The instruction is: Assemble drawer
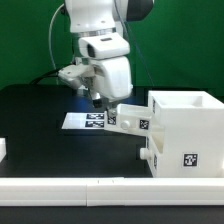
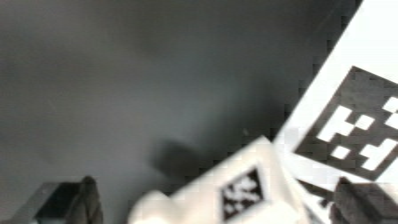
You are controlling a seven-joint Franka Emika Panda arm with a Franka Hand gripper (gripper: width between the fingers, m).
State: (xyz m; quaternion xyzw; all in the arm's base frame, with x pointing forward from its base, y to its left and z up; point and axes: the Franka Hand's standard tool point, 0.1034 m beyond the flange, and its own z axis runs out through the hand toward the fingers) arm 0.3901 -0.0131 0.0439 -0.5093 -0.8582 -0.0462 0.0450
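Observation:
The large white cube housing (image 1: 185,130) stands at the exterior view's right, its open top up and a tag on its front. A smaller white box tray (image 1: 131,117) with tags lies tilted against the housing's left side, apparently partly inside it. My gripper (image 1: 97,99) hangs just left of the tray, over the marker board, with its jaws spread. In the wrist view the gripper (image 2: 217,208) is open. A white corner of the tray (image 2: 214,190) with a tag lies between the dark fingers (image 2: 71,205) and is not clamped. A second white part (image 1: 3,148) shows at the left edge.
The marker board (image 1: 88,121) lies flat on the black table left of the tray; its large tag shows in the wrist view (image 2: 361,130). A white rail (image 1: 110,187) runs along the front edge. A green wall stands behind.

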